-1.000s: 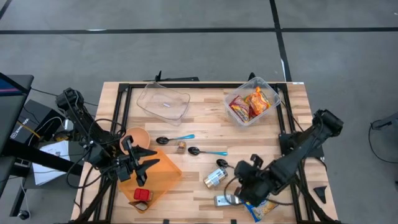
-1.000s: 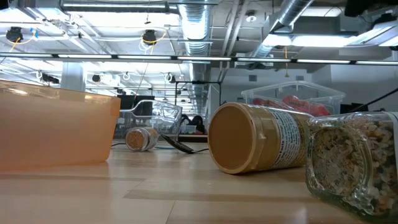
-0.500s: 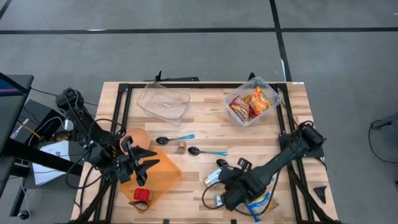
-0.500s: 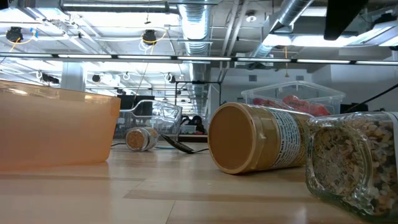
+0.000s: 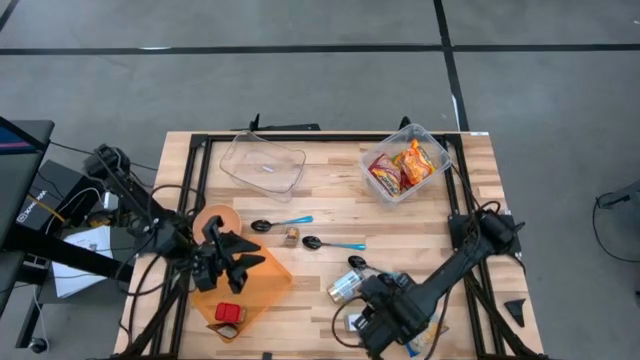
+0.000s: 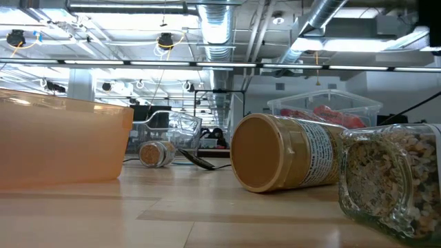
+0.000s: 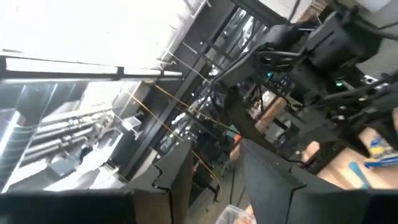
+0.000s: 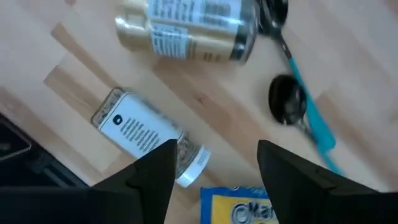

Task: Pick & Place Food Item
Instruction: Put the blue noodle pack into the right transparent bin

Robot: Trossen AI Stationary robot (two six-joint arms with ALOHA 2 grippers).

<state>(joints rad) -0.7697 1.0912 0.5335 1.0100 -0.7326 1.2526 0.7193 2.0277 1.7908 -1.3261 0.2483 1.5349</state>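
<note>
My right gripper (image 5: 382, 318) (image 8: 216, 149) hangs open near the table's near edge, pointing down, with nothing between its fingers. Below it a glass jar with a white label (image 8: 144, 134) (image 5: 360, 322) lies on its side, and a yellow-and-blue food packet (image 8: 244, 210) (image 5: 428, 336) lies flat beside that. A gold-lidded jar (image 8: 194, 26) (image 5: 345, 285) lies on its side a little farther in. My left gripper (image 5: 240, 262) (image 7: 214, 155) is open and empty above the orange tray (image 5: 262, 285), pointing out into the room.
Two teal-handled spoons (image 5: 282, 223) (image 5: 335, 243) and a small jar (image 5: 292, 236) lie mid-table. An orange bowl (image 5: 215, 218) and a red item (image 5: 228, 313) are at the left. An empty clear tub (image 5: 263, 163) and one with packets (image 5: 405, 163) stand at the far edge.
My right gripper has moved toward the table's left and near edges, from above the yellow-and-blue packet to above the white-labelled jar, and has tipped to point more steeply down. My left gripper has swung slightly toward the table's right and rolled.
</note>
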